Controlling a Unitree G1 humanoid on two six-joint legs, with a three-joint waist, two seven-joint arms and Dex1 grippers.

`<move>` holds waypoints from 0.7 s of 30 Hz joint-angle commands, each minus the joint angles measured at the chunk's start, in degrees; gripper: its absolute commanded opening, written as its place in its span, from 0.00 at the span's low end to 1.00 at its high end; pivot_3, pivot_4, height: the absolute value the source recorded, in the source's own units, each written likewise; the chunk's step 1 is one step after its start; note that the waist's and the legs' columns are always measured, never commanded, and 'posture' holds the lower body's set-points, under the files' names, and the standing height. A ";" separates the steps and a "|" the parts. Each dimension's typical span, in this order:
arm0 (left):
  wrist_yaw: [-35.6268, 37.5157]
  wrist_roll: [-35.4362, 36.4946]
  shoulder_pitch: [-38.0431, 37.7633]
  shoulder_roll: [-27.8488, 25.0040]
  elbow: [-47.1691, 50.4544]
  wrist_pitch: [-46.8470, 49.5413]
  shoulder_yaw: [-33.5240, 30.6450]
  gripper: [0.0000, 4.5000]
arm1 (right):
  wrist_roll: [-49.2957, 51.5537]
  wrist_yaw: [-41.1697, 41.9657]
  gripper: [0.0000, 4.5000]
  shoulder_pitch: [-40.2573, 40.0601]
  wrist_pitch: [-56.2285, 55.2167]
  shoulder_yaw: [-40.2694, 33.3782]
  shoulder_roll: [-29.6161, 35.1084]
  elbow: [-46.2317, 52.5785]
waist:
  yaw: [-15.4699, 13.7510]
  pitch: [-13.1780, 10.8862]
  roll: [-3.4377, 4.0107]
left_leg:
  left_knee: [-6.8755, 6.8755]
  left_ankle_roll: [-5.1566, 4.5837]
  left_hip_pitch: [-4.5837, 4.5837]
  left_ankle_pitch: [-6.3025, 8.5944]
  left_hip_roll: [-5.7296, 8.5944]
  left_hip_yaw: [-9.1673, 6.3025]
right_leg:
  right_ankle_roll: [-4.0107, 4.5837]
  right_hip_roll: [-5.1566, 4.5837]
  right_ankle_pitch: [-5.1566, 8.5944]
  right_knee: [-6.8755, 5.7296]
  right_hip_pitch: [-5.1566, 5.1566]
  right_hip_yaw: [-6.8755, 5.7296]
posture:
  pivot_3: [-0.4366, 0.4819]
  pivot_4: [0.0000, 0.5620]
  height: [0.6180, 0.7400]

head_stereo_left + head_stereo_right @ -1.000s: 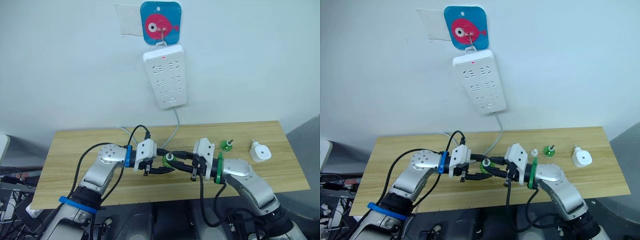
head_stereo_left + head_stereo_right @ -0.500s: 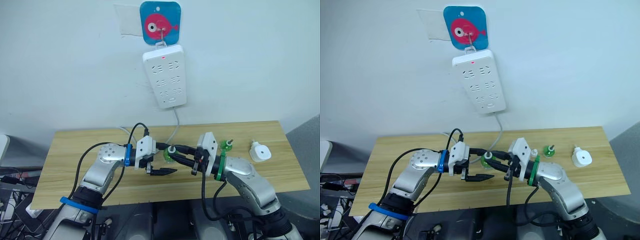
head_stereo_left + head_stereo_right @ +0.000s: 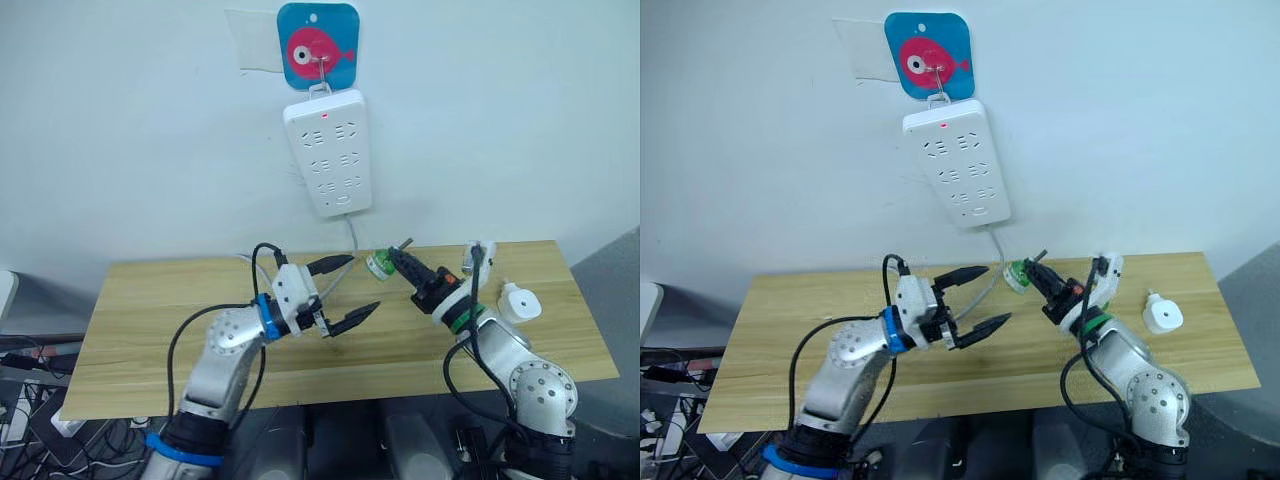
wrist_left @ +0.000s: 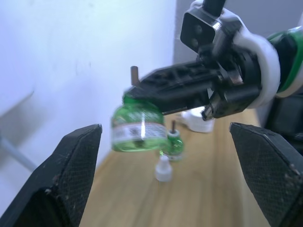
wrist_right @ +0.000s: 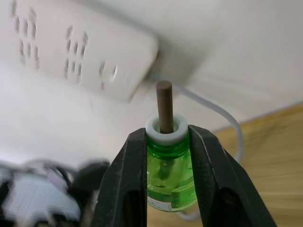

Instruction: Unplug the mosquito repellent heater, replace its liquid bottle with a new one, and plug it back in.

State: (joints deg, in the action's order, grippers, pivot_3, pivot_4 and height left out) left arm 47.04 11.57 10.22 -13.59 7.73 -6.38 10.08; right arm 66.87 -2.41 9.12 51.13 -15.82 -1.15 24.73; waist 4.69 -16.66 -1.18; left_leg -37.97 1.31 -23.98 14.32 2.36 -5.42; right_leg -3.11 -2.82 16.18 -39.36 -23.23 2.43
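The right pincer (image 3: pixel 392 261) is clamped on a small green translucent liquid bottle (image 3: pixel 379 263) with a white collar and a dark wick — the right wrist view shows its two black fingers (image 5: pixel 124 182) pressing the bottle's shoulders just under the collar, the wick poking up between them. It holds the bottle in the air above the back edge of the light wooden desk (image 3: pixel 150 320), below the long white power strip (image 3: pixel 330 152) hanging on the wall. The left pincer (image 3: pixel 345 290) hangs nearby with its fingers wide apart and nothing in them. The small white rounded mosquito repellent heater (image 3: pixel 520 302) lies unplugged on the desk near its right edge, and a second green bottle (image 4: pixel 171 145) and a small white cap (image 4: pixel 162 169) stand on the desk between it and the raised bottle. The bottle looks light and stiff, but its smooth round plastic could turn or slip in a two-finger grip, and the wick seems fragile — best held at the shoulders or body, never by the wick. The heater should be light and hard-shelled; gripping it across its flat sides would keep the bottle socket free.
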 commanded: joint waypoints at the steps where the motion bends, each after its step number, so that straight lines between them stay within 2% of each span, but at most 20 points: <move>1: -5.30 -4.08 -0.77 2.72 -0.11 -5.05 2.03 1.00 | 10.79 -7.94 0.19 0.31 -1.34 -1.57 -1.74 0.63 | 0.03 0.01 -0.01 | 0.00 0.00 0.00 0.00 0.01 0.01 | 0.00 0.00 0.00 0.00 0.00 -0.02 | 0.35 0.46 1.00; 8: -9.98 -4.64 0.80 6.80 -5.12 -6.61 2.49 1.00 | 18.43 -12.05 0.19 -1.97 -1.98 0.80 1.61 0.98 | 0.17 0.10 0.02 | 0.00 -0.02 0.01 0.00 0.01 0.16 | -0.01 0.08 0.01 -0.05 -0.03 -0.09 | 0.35 0.44 1.00; 21: -6.92 -2.51 3.73 6.72 -9.45 -8.80 2.52 1.00 | 24.00 -12.91 0.19 -4.40 -5.76 5.65 5.44 2.58 | 0.25 1.31 0.03 | 0.00 -0.03 0.01 0.00 -0.04 0.28 | -0.01 0.27 0.01 0.00 -0.04 -0.01 | 0.34 0.38 1.00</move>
State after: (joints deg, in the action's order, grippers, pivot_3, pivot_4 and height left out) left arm 40.11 7.99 13.47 -7.37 -2.86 -13.58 12.28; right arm 88.83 -15.27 5.21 46.38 -10.57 3.95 24.50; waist 4.94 -15.35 -1.15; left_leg -37.97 1.27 -23.97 14.32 2.32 -5.14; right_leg -3.13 -2.55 16.19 -39.35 -23.27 2.42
